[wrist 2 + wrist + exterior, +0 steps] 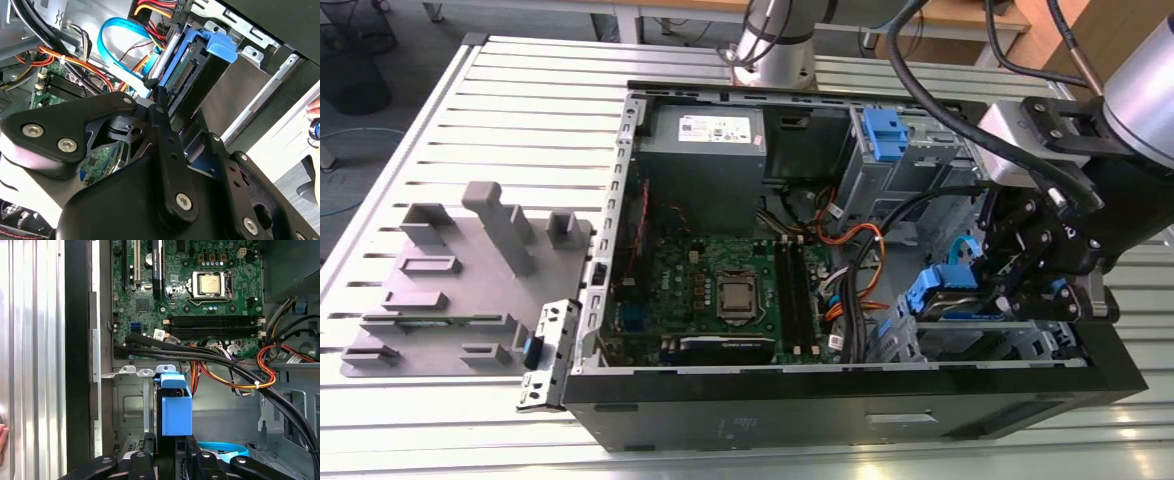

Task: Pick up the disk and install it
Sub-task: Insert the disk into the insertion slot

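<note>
The disk (942, 292), a flat metal drive with blue plastic side rails, stands on edge inside the open computer case (854, 400), at the case's corner on the exterior view's right. My gripper (1025, 275) is shut on it from above. In the first wrist view the disk's blue rail (175, 407) rises between my two black fingers (141, 460), in front of the metal drive cage (129, 405). The second wrist view has the disk's connector edge (184, 76) and blue tab (220, 48) just beyond my gripper (187, 117).
The case holds a green motherboard (720, 290), a grey box with a white sticker (704, 140), orange and black cables (854, 250) and another blue caddy (883, 135). A grey plastic fixture with a post (500, 225) stands on the exterior view's left. A person's fingers (315, 107) show at one edge.
</note>
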`<move>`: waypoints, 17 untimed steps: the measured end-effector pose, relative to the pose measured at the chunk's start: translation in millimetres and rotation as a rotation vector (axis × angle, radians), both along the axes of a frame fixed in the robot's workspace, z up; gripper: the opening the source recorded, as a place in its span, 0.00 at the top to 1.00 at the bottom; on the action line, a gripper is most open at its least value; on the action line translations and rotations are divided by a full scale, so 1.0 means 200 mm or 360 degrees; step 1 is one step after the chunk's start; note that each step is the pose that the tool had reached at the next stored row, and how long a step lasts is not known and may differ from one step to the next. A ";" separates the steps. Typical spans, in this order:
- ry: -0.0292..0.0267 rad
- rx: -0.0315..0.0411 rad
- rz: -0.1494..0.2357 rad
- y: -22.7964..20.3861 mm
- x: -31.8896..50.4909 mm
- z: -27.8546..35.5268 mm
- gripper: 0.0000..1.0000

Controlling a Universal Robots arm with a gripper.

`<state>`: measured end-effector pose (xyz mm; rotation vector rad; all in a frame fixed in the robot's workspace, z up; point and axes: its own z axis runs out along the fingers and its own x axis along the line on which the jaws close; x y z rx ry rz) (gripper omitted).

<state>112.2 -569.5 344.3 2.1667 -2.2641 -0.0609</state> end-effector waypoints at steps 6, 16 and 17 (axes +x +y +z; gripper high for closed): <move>-0.00001 0.0000 0.0000 0.000 0.000 -0.001 0.65; -0.00051 0.0001 0.0001 0.000 0.000 -0.003 0.58; -0.00097 0.0002 0.0001 0.000 -0.001 -0.003 0.58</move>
